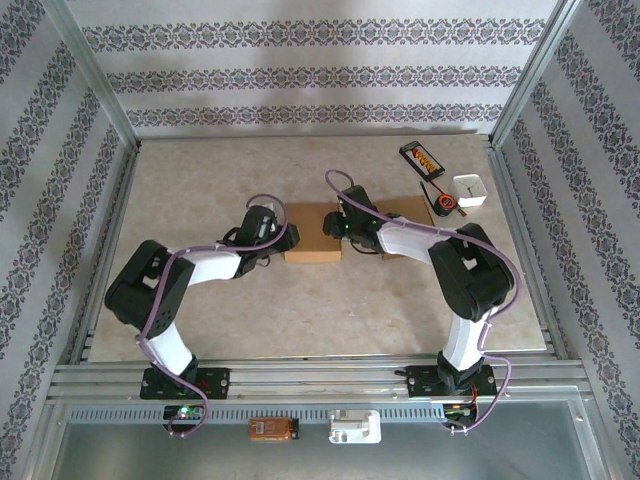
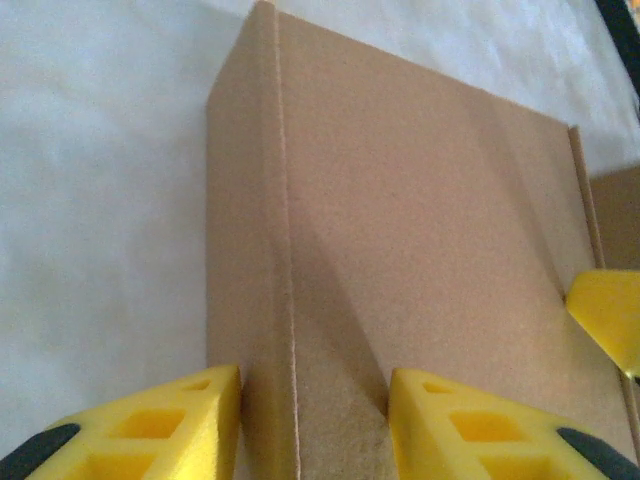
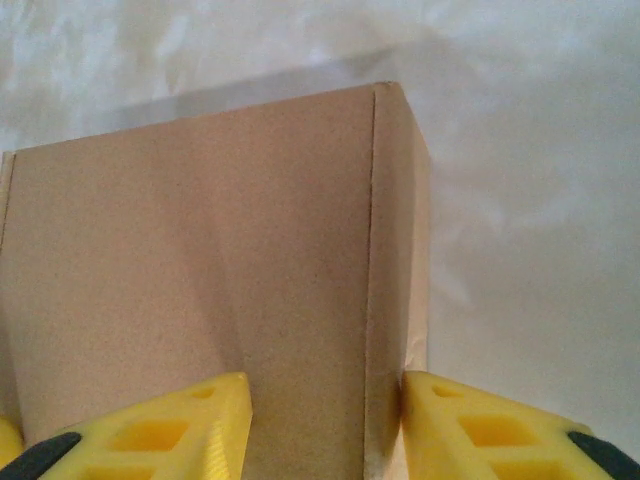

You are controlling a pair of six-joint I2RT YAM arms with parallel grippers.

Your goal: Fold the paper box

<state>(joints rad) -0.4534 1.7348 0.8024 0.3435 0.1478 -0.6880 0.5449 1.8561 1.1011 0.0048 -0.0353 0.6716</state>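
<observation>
The paper box (image 1: pixel 312 245) lies on the pale, marbled surface (image 1: pixel 300 310) directly between the two sets of jaws, one at each end. In the top view the left gripper (image 1: pixel 280 238) meets the box's left end and the right gripper (image 1: pixel 336 226) meets it from the opposite side, so the brown cardboard spans the gap from one to the other.

From the left wrist, the left gripper (image 2: pixel 315 430) has its jaws drawn in part-way, with cardboard filling the whole space between the yellow fingers (image 2: pixel 150 425). A creased strip of the paper box (image 2: pixel 420 220) runs straight ahead from between them. One finger sits against the strip's outer edge and the other on the broad panel. A yellow finger of the other gripper (image 2: pixel 606 325) shows at the panel's far right edge.

From the right wrist, the right gripper (image 3: pixel 325 430) is likewise part-closed on the paper box (image 3: pixel 200 260). The crease and narrow side strip lie just inside the right-hand finger (image 3: pixel 510 435), the wide panel against the other.

Beyond the right jaws, well apart from the box, lie a black and orange item (image 1: pixel 422 157) and a small white container (image 1: pixel 470 190).
</observation>
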